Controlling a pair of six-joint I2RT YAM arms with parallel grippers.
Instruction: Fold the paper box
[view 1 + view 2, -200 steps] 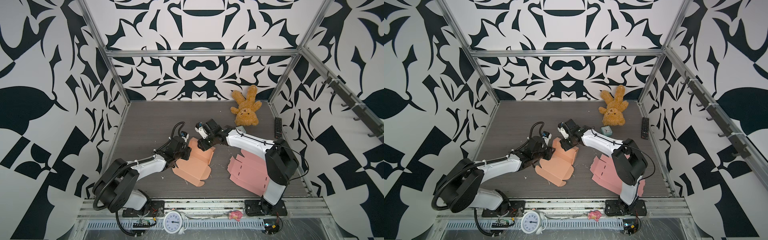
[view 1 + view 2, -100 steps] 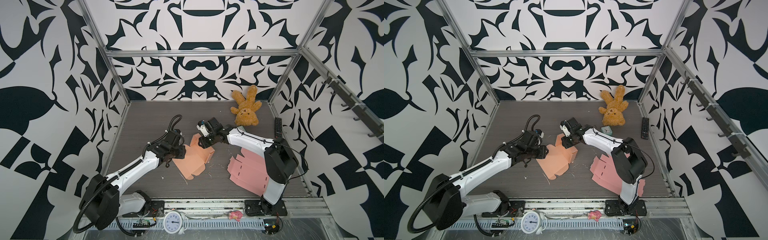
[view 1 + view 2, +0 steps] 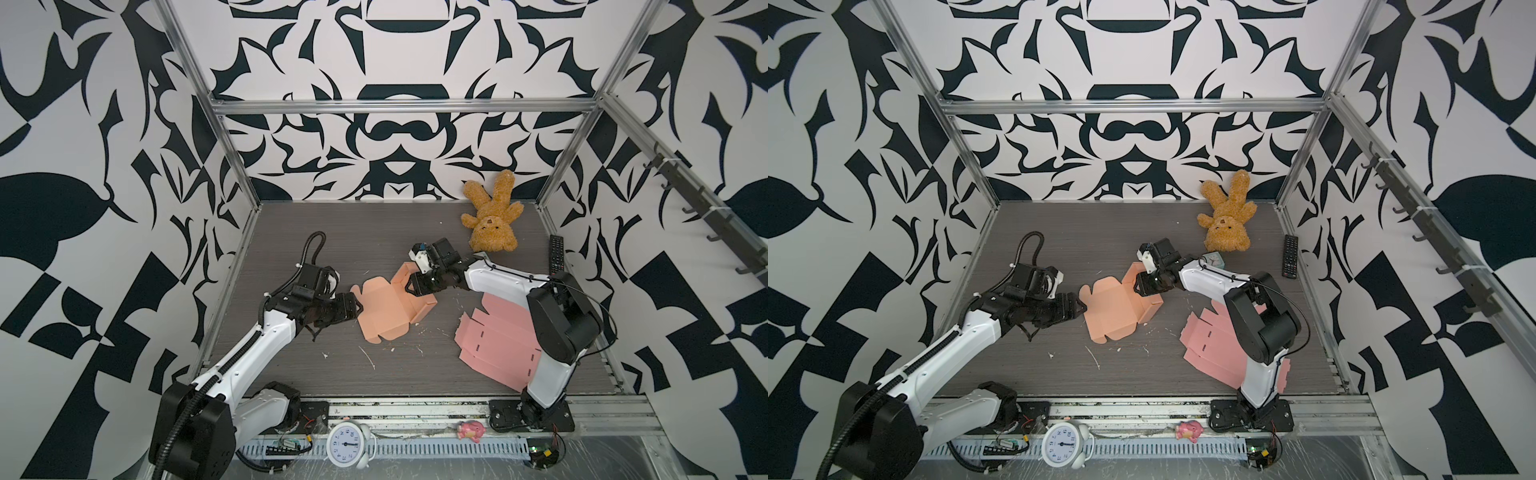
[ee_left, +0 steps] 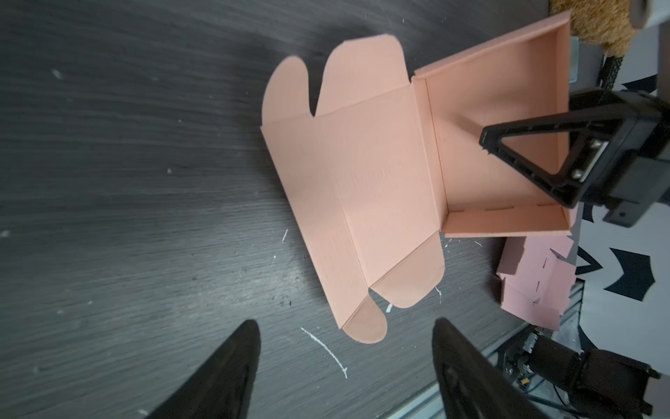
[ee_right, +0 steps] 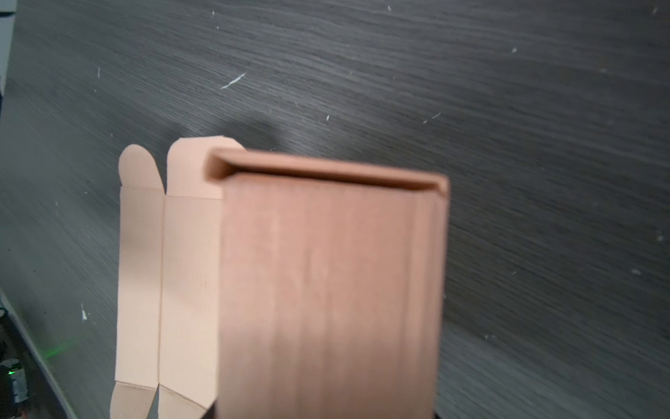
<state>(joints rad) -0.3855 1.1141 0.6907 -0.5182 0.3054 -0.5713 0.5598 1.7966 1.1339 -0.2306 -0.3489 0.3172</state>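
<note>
- Patterned black-and-white walls enclose a dark wood-grain surface (image 3: 286, 249).
- Left tool (image 3: 357, 306): jaws now wide apart and empty. It has drawn back to just left of the peach paper box (image 3: 382, 309), which it was pressing a second ago.
- Right tool (image 3: 415, 284): partly closed over the box's right wall, one finger inside the tray, so it alone holds the box at mid-surface.
- My reading: the tray walls stand, while the lid panel and rounded flaps lie flat and unfolded.
- Count: two tools, one peach box, one flat pink box blank (image 3: 494, 336) near right, one teddy bear (image 3: 490, 220) far right, one remote control (image 3: 556, 253).
</note>
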